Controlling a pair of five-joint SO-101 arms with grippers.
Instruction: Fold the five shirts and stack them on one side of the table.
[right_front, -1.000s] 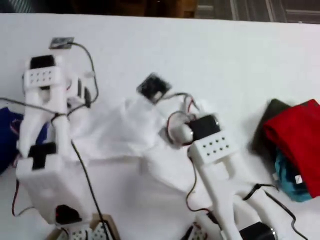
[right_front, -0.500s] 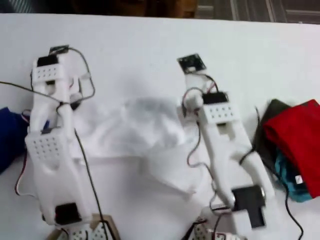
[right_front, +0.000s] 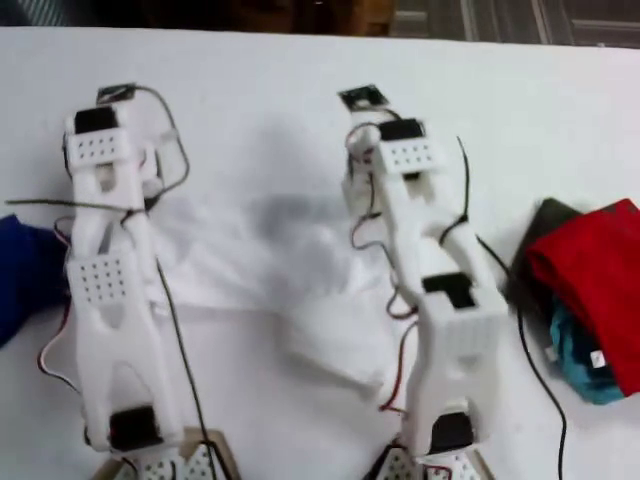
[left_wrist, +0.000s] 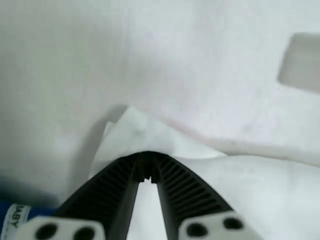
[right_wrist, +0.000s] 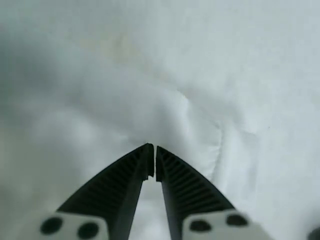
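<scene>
A white shirt (right_front: 270, 255) lies spread and rumpled on the white table (right_front: 260, 90), between the two arms. My left gripper (left_wrist: 146, 176) is shut on a fold at the shirt's left edge (left_wrist: 135, 130), which rises in a small peak at the fingertips. At the shirt's right side, my right gripper (right_wrist: 152, 161) is shut on a pinch of the white cloth (right_wrist: 180, 115). In the high view both arms stretch out toward the far side of the table.
A blue shirt (right_front: 22, 275) lies at the left edge, and its corner (left_wrist: 12, 220) appears beside the left gripper. At the right edge a red shirt (right_front: 595, 275) lies on a dark one (right_front: 530, 250) and a teal one (right_front: 580, 365). The far table is bare.
The right arm has stretched toward the far side of the table. The right arm swung from the middle out to the shirt's right, and the white shirt has been drawn wider and flatter.
</scene>
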